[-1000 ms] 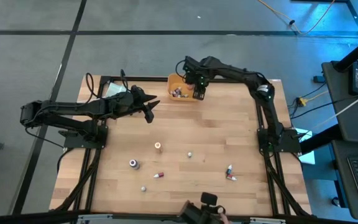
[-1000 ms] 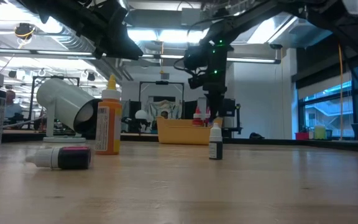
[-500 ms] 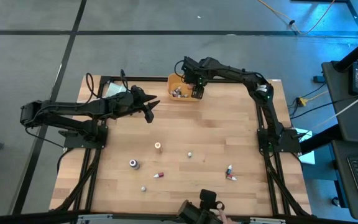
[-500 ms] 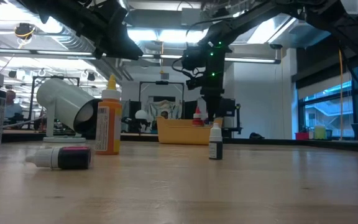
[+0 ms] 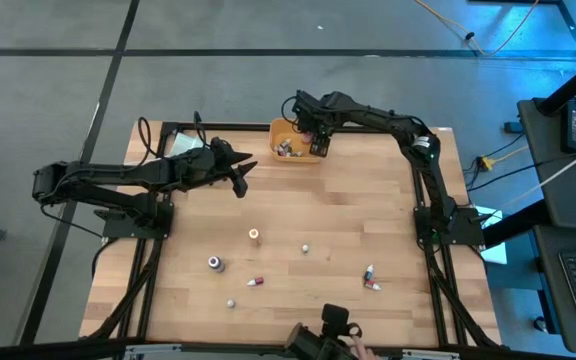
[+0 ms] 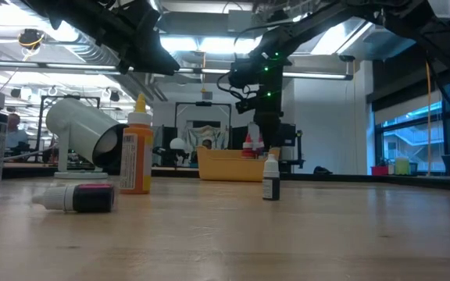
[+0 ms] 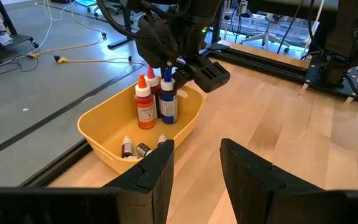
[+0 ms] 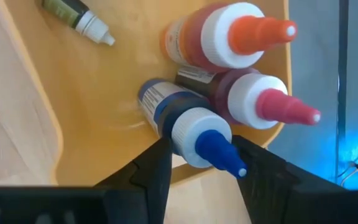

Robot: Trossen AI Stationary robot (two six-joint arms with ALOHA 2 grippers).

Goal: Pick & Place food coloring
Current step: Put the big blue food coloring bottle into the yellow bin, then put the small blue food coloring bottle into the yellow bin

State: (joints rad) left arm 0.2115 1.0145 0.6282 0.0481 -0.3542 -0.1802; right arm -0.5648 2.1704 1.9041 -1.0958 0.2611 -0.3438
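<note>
The right end effector [image 5: 317,143] hangs over the right end of the orange bin [image 5: 280,129] at the far edge of the table [image 5: 368,215]. Its fingers [image 8: 151,171] stand apart on either side of a blue-capped bottle [image 8: 191,127], with a gap showing on both sides, so nothing is clamped. That bottle stands upright in the bin, right beside a red-capped bottle [image 8: 253,99]. A small vial [image 8: 79,17] lies on the bin floor nearby.

The left end effector [image 5: 243,172] waits above the table, well left of the bin, fingers [image 7: 154,168] apart and empty.

More food coloring sits scattered on the near half of the table: an orange bottle [image 5: 254,235], a dark-capped vial [image 5: 215,263], a red vial [image 5: 256,282], 2 tiny white-capped ones [image 5: 306,247] [image 5: 231,302], and a pair [image 5: 370,278] to the right.
</note>
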